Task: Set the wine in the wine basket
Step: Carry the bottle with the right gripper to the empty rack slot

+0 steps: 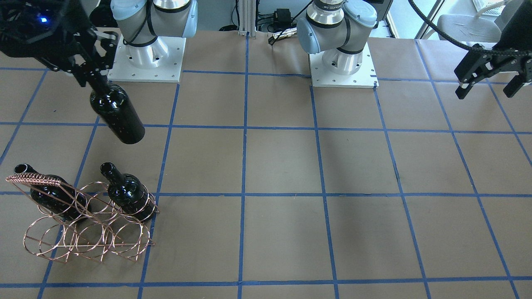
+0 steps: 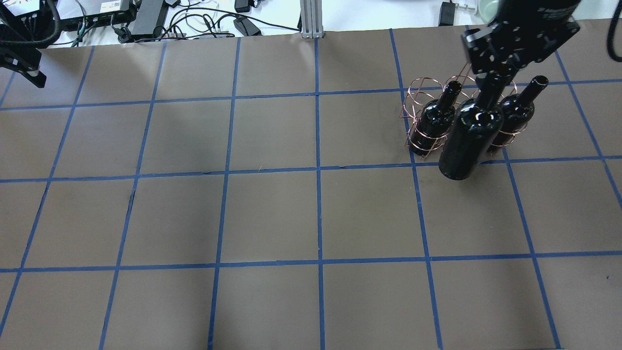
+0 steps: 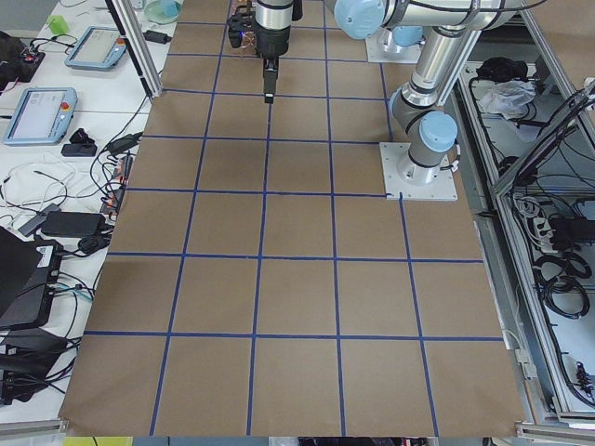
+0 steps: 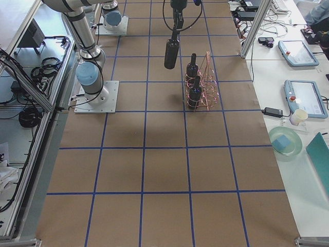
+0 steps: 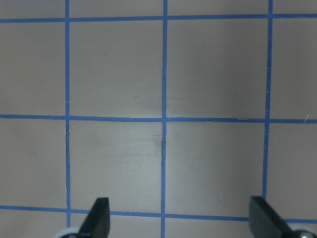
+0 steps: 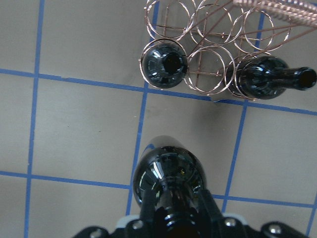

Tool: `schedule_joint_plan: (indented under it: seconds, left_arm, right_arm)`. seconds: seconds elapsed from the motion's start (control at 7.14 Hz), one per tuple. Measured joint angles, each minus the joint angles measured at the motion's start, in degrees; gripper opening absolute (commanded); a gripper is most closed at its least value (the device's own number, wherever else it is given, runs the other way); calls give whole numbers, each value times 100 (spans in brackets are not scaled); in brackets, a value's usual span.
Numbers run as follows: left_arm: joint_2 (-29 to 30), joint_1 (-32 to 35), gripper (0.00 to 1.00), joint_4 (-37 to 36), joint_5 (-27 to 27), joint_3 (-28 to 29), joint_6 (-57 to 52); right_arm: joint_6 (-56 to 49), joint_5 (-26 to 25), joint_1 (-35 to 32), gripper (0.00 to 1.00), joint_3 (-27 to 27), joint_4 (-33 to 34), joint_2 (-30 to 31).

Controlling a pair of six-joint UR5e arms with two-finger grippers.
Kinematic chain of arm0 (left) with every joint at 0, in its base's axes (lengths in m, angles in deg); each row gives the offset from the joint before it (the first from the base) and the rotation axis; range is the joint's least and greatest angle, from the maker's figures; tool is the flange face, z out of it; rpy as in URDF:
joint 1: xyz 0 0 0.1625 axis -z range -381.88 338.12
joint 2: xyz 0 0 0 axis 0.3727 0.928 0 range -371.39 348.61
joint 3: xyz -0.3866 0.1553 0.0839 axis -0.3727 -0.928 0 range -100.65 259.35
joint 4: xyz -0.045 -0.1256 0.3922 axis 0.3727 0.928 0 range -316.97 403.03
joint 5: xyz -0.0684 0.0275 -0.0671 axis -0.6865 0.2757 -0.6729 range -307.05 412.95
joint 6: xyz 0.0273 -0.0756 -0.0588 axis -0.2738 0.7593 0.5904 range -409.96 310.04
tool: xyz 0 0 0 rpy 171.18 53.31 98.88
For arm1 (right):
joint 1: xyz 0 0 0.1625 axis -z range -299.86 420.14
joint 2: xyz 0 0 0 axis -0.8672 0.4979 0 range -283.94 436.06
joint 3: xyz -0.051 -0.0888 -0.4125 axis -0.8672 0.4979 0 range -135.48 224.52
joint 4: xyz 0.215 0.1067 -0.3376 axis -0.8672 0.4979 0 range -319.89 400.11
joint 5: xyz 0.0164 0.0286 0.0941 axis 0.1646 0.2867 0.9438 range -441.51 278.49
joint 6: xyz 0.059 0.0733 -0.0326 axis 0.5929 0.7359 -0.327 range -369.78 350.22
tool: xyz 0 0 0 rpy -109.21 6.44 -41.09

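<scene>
Brown paper counter (image 1: pixel 282 166), gridded with blue tape. Wine basket (image 1: pixel 37 180) is set at the far right of the overhead view. One black bottle (image 1: pixel 56 197) is lodged in an end ring and a second bottle (image 1: pixel 126 193) in the other end ring, necks up and tilted. Wine (image 1: pixel 118 114) is clamped by the neck in the right gripper (image 1: pixel 89 74), base down, slightly tilted. It is raised off the counter, on the robot's side of the basket and outside the rings. Left gripper (image 1: pixel 487 89) is spread wide with nothing in it, well apart at the far left.
</scene>
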Motion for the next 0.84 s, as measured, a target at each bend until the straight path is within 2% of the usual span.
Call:
schedule_joint_plan:
  seconds: [0.28, 0.84]
  left_arm:
    - [-4, 323, 100, -5, 8, -4, 283]
    - [21, 1435, 100, -27, -31, -62, 1604]
  right_arm:
    - [-694, 309, 721, 0, 139, 141, -127]
    - [-814, 437, 808, 0, 348, 994, -758]
